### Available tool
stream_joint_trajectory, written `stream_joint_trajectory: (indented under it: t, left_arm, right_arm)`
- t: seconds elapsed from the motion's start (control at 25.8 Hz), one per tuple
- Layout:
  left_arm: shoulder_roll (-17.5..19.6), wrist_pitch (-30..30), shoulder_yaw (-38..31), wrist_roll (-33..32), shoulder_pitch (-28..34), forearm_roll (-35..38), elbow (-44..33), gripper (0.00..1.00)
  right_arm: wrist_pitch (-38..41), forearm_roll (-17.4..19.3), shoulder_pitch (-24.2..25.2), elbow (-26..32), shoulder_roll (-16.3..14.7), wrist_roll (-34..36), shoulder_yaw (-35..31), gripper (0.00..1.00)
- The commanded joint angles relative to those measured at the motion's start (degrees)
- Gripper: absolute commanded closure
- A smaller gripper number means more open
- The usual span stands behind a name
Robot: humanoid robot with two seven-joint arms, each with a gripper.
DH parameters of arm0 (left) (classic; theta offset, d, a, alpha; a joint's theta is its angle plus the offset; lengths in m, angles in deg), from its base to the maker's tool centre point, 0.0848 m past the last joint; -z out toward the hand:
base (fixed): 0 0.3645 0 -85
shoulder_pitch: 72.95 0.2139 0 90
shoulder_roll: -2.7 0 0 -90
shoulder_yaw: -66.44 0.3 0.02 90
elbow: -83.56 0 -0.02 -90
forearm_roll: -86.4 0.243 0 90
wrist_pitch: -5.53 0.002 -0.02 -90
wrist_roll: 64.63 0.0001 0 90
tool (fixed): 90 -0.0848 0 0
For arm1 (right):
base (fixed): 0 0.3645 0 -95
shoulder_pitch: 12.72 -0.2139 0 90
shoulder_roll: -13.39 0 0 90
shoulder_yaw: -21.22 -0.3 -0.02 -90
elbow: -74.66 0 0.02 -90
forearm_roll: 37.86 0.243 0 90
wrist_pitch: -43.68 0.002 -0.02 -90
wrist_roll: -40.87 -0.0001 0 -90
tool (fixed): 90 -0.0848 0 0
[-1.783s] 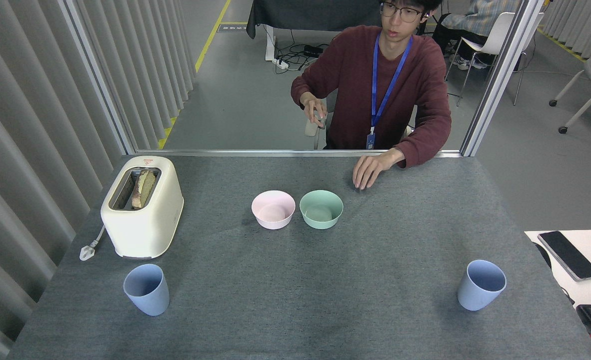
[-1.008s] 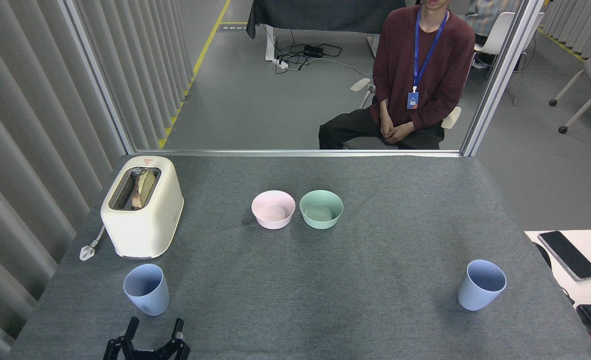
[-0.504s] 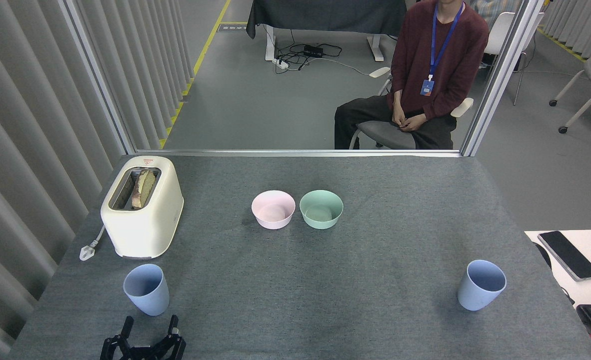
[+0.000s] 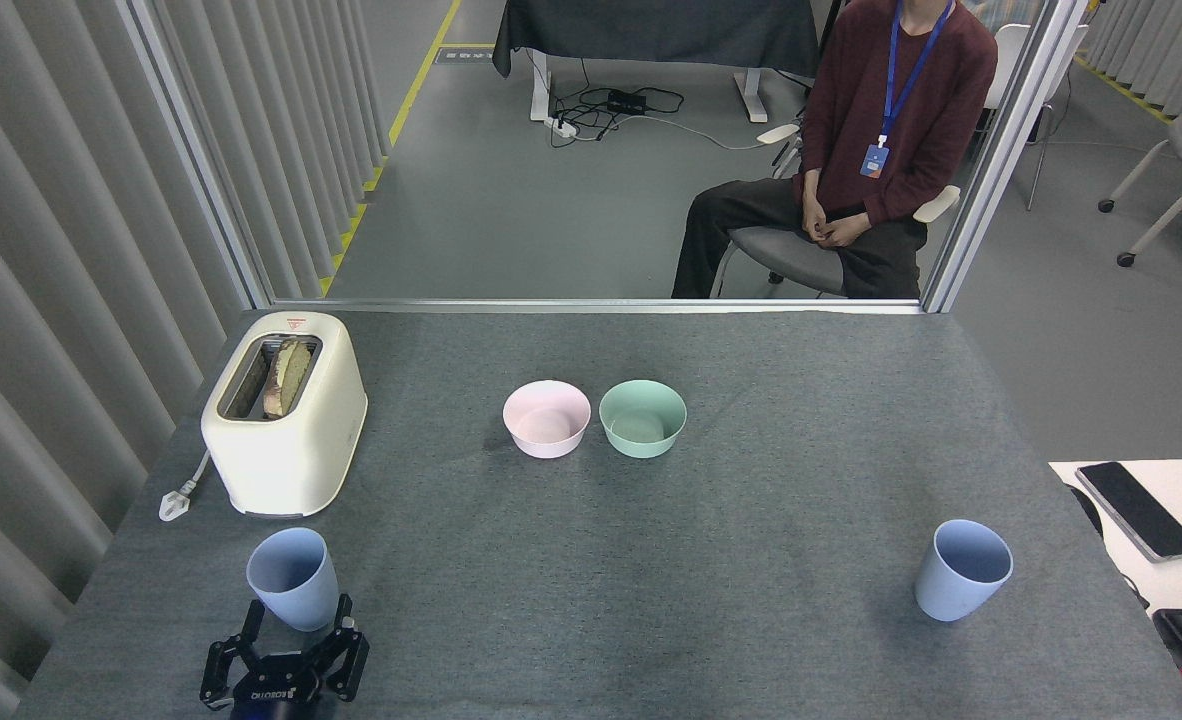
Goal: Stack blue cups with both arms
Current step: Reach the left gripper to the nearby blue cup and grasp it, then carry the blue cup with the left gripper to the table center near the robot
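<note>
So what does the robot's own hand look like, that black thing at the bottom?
Only the left gripper is in view. It is black all over, with two slim fingers on open, hinged linkage frames and a blocky body below bearing small white lettering too small to read. No cables show. The right gripper is out of view.

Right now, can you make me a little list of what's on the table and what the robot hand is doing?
Table: grey felt-covered table
Left cup: pale blue plastic tumbler, upright, in front of the toaster
Right cup: matching pale blue plastic tumbler, upright, near the right edge
Bowls: pink plastic bowl and mint-green plastic bowl, side by side, mid-table
Toaster: cream toaster with bread in its slot
Left gripper: black two-fingered left gripper, open, fingers either side of the left cup's base
Right gripper: not in view
Stacked: not yet
</note>
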Motion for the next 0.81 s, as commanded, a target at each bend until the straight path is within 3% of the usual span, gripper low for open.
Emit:
stream_joint_trajectory:
  t: [0.0, 0.23, 0.27, 0.31, 0.35, 0.5, 0.58, 0.78]
  left_arm:
    - [0.0, 0.8, 0.01, 0.08, -2.83, -0.07, 2.95, 0.0]
    - [-0.26, 0.8, 0.1, 0.26, -5.82, 0.02, 5.41, 0.01]
    - [-0.26, 0.8, 0.28, 0.34, -6.09, 0.11, 5.94, 0.18]
    - [-0.26, 0.89, 0.72, 0.43, -6.09, 0.2, 5.94, 0.49]
    - [-0.09, 0.89, 1.68, 0.43, -6.0, 0.29, 6.03, 0.67]
    - [-0.26, 1.15, 3.0, 0.43, -5.03, 0.37, 4.1, 0.69]
    - [-0.35, 0.54, 4.76, -0.18, -2.84, 0.29, -2.14, 0.68]
    - [-0.44, -0.16, 22.16, -0.45, -0.55, 0.55, -11.46, 0.67]
  right_arm:
    - [0.02, -0.08, -0.01, -0.06, -0.14, -0.01, 0.0, 0.0]
    - [0.02, -1.31, -0.01, -0.06, -0.14, -0.01, 0.0, 0.0]
    - [0.02, -1.57, -0.01, -0.06, 0.04, -0.01, 0.0, 0.0]
    - [0.02, -1.75, -0.01, -0.06, 0.21, -0.01, 0.0, 0.0]
    - [0.02, -1.75, -0.01, -0.06, 0.21, -0.01, 0.0, 0.0]
    - [0.02, -1.83, -0.01, -0.06, 0.12, -0.01, 0.09, 0.0]
    - [0.02, -1.83, -0.01, -0.06, 0.12, -0.01, 0.09, 0.0]
    - [0.02, -2.8, -0.53, -0.06, 0.56, -0.01, 0.18, 0.0]
